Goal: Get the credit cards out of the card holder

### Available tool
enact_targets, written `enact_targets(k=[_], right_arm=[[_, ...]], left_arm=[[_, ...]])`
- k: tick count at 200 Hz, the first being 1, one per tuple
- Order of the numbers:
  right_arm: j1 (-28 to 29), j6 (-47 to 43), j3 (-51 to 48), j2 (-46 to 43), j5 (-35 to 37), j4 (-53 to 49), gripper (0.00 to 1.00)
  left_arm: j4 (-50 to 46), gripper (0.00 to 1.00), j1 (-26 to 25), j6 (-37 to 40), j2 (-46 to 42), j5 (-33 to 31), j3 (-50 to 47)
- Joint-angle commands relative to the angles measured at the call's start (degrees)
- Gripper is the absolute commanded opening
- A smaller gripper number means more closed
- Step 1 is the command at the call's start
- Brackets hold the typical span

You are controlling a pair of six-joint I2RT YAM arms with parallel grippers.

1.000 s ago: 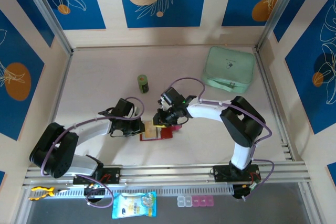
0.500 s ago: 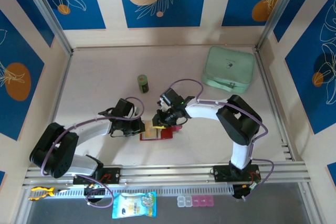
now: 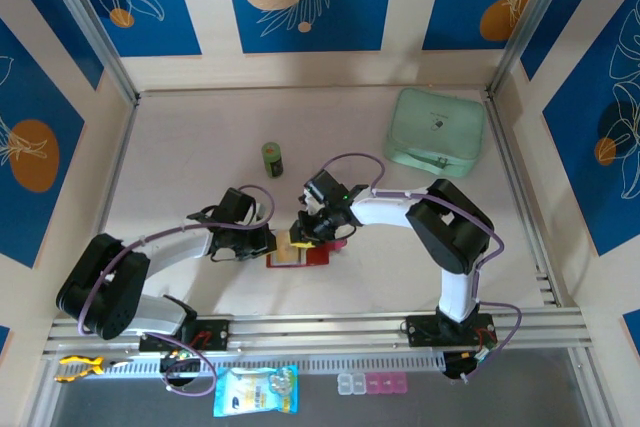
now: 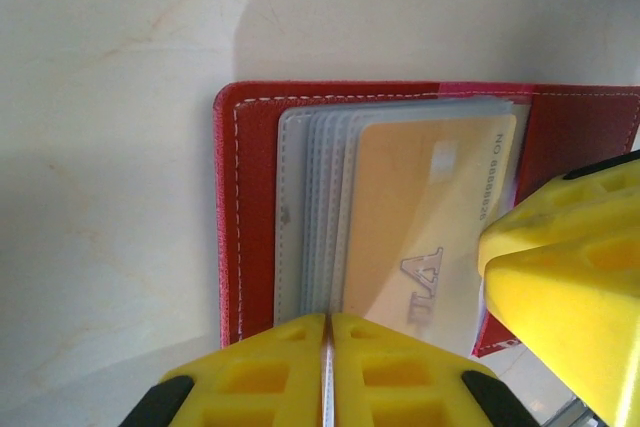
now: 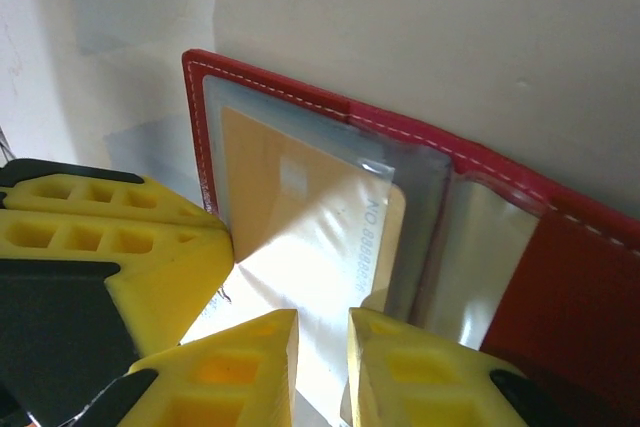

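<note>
The cards (image 4: 420, 217) sit in the sleeves of the open red holder (image 4: 228, 207), which lies flat on the table (image 3: 190, 157) between the arms. The right gripper (image 5: 322, 347) is a little open at the top card's edge. The left gripper (image 4: 327, 357) is closed at the holder's edge.

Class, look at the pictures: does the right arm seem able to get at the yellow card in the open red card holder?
Probably yes: the right pincer sits at the edge of the yellow card in the red card holder, and the left pincer beside it leaves that way free.
</note>
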Motion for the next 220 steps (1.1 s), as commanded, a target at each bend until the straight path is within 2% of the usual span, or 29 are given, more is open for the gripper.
enact_targets(k=[1,44,123,181,220], right_arm=[[-0.06,0.86,-0.23,1.28,-3.35,1.57,0.20],[-0.30,1.33,-0.49,1.57,-3.29,1.08,0.21],[-0.20,-1.39,0.02,-1.16,4.07,-7.09,0.21],[-0.08,-2.68,0.20,-2.45,4.71,-7.46,0.22],[-0.03,-2.84,-1.52,-4.44,0.39,-2.10,0.24]], left_arm=[[-0.75,0.11,-0.65,-0.44,0.90,0.02,-1.07],[-0.81,0.11,-0.75,-1.01,0.52,0.37,-0.95],[-1.13,0.11,-1.38,-1.67,0.05,-0.21,-1.60],[-0.56,0.11,-2.32,-2.61,0.20,-0.18,-2.48],[-2.33,0.11,-2.44,-2.41,-1.36,-0.64,-0.49]])
